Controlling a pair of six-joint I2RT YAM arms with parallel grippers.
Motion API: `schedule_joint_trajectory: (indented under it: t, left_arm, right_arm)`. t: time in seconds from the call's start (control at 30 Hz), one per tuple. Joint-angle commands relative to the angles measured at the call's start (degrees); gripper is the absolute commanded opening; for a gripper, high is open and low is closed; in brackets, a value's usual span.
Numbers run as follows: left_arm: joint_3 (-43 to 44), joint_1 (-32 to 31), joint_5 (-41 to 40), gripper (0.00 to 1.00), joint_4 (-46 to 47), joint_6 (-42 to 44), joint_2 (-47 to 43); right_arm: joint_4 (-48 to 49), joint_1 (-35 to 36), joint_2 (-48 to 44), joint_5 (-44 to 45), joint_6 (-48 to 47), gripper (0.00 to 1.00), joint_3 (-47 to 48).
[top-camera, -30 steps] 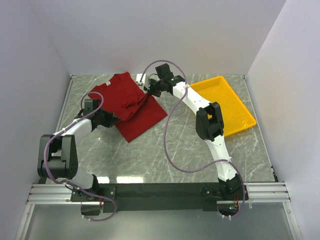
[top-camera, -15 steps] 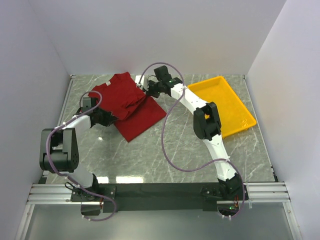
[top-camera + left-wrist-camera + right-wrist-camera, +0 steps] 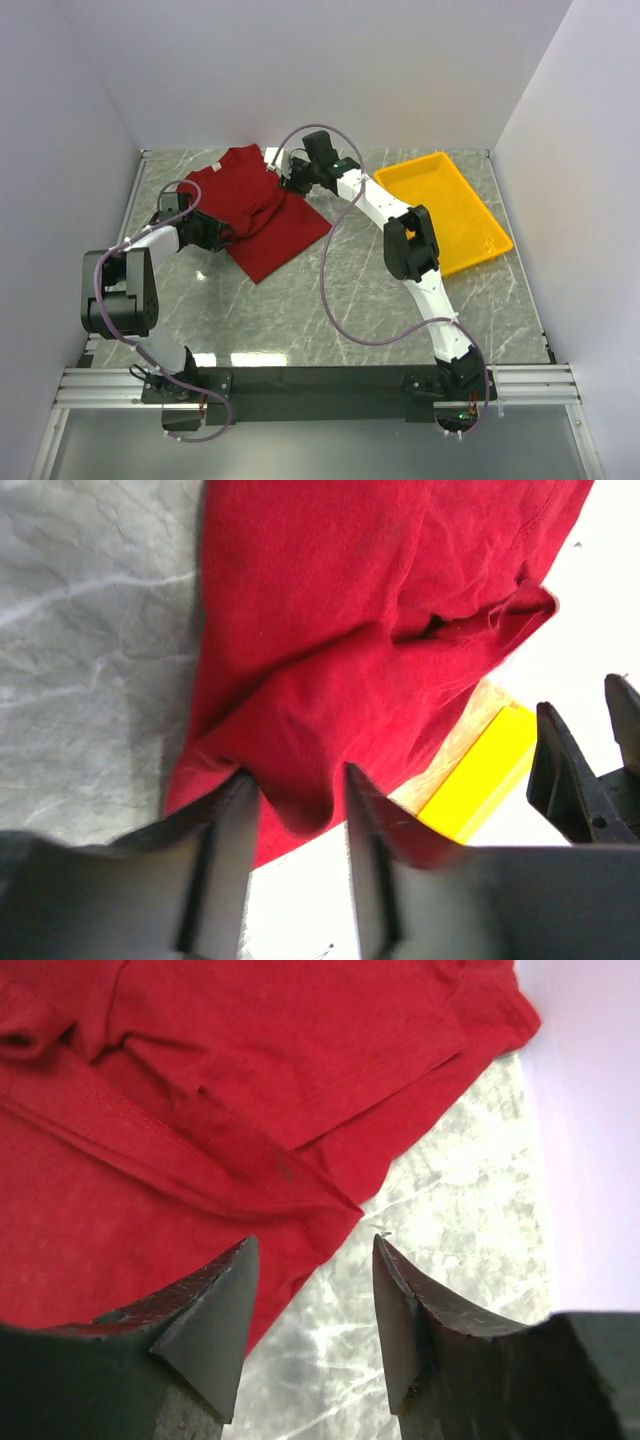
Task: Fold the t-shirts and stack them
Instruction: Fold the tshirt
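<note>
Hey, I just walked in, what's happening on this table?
Two robot arms are working on a dark red t-shirt, which lies rumpled and partly folded at the table's far left. The left pincer has its jaws parted around a fold at the shirt's edge. The right pincer hangs open over the opposite side. The yellow tray holds nothing.

The grey marble bench [image 3: 280, 320] carries a crumpled dark red t-shirt [image 3: 250, 195] near its far left corner and a yellow tray [image 3: 450, 205] by its right edge.

The right claw [image 3: 314, 1248] stands parted above a folded red t-shirt [image 3: 250, 1070] on the marble table [image 3: 450, 1190].
</note>
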Motion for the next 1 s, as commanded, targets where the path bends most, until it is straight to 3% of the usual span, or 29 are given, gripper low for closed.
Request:
schedule_joint_trajectory:
  t: [0.0, 0.13, 0.23, 0.53, 0.67, 0.77, 0.83, 0.9, 0.97]
  left_arm:
    - [3.5, 1.5, 1.8, 0.46, -0.2, 1.9, 0.2]
    - [6.3, 4.2, 1.1, 0.63, -1.3, 4.0, -0.9]
    - [9.3, 5.5, 0.8, 0.67, -2.4, 7.2, -1.8]
    - [10.0, 7.5, 3.2, 0.67, -1.9, 17.8, -5.4]
    - [6.6, 7.4, 9.0, 0.67, 0.2, 25.1, -9.1]
    - [4.0, 5.9, 8.3, 0.70, -2.7, 30.7, -12.7]
    - [1.5, 4.2, 4.1, 0.70, -4.6, 32.3, -15.5]
    - [-4.6, 3.6, 2.7, 0.70, -4.8, 31.5, -21.2]
    - [-13.1, 2.5, 2.9, 0.71, -2.1, 27.0, -27.7]
  right_arm:
    - [6.4, 1.0, 1.5, 2.3, 4.6, 0.57, 3.6]
    - [8.4, 0.7, 1.4, 3.9, 10.4, 0.58, 4.4]
    - [9.5, 0.0, -0.5, 4.2, 12.1, 0.58, 1.8]
    - [6.2, -3.0, -10.1, -4.4, 16.0, 0.58, -10.4]
    - [-3.9, -3.1, -15.9, -11.8, 12.6, 0.57, -15.6]
    - [-14.1, -4.5, -18.8, -20.6, 5.9, 0.57, -18.6]
    - [-19.7, -5.5, -21.5, -22.4, -5.1, 0.57, -22.6]
    - [-26.1, -5.9, -23.6, -22.1, -18.5, 0.58, -26.6]
    - [-26.0, -6.6, -27.1, -20.0, -25.3, 0.61, -34.0]
